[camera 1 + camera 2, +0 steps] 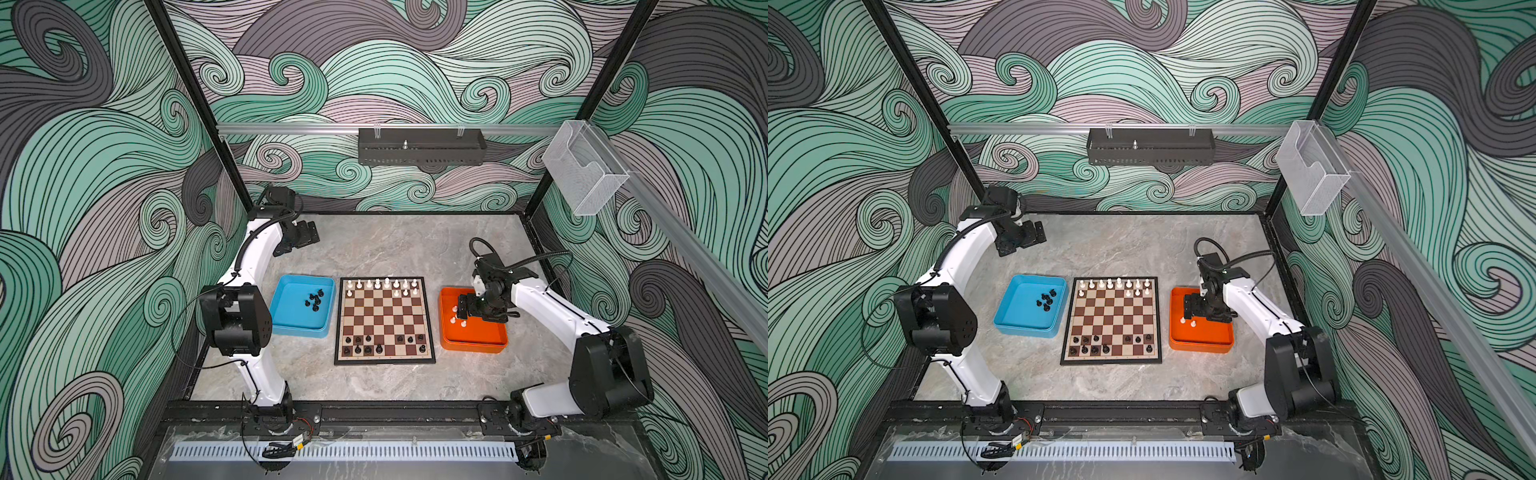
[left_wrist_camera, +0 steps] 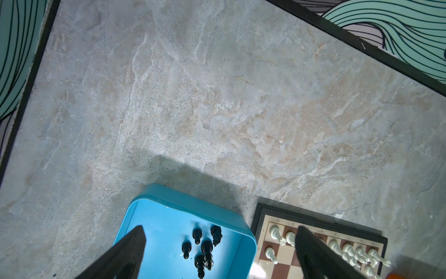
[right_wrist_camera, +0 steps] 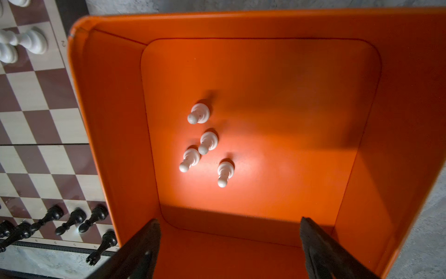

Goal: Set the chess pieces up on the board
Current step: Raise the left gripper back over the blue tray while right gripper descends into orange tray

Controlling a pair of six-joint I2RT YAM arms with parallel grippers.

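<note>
— Wavy green walls (image 1: 83,166) go round the grey stone table (image 1: 395,245); where is the board (image 1: 385,320)?
— It lies flat in the middle; white pieces (image 1: 386,284) stand on its far rows, black pieces (image 1: 374,347) on its near rows
— And the rest?
— Some black ones (image 1: 314,300) sit in the blue tray (image 1: 291,328) on the left; four white pawns (image 3: 207,142) are in the orange tray (image 1: 473,345) on the right
— Who holds what?
— The left gripper (image 2: 220,232) is up near the far left corner, wide open, holding nothing; the right gripper (image 3: 229,219) hangs over the orange tray, fingers far apart, nothing between them
</note>
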